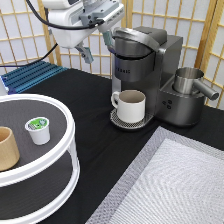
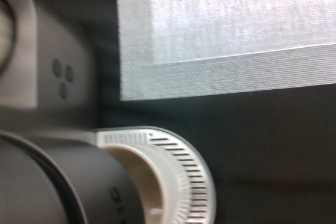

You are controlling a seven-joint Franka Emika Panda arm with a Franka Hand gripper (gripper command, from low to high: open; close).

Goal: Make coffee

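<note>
The coffee pod (image 1: 38, 129), white with a green-and-white foil top, stands upright on the top tier of a round white stand (image 1: 64, 117) at the exterior view's left. My gripper (image 1: 95, 45) hangs open and holds nothing, high at the exterior view's top, just left of the grey coffee machine's (image 1: 147, 60) lid. A white handled mug (image 1: 131, 105) sits on the machine's drip tray (image 1: 117, 120). The wrist view looks straight down on the machine's dark top (image 2: 52, 190), its buttons (image 2: 62, 77) and the slotted drip tray (image 2: 180, 165).
A tan wooden cup (image 1: 6, 148) stands on the stand beside the pod. A metal pitcher (image 1: 190, 82) sits on the machine's right side. A grey mat (image 1: 175, 185) covers the exterior view's bottom right. A blue rack (image 1: 32, 75) and a screen lie behind.
</note>
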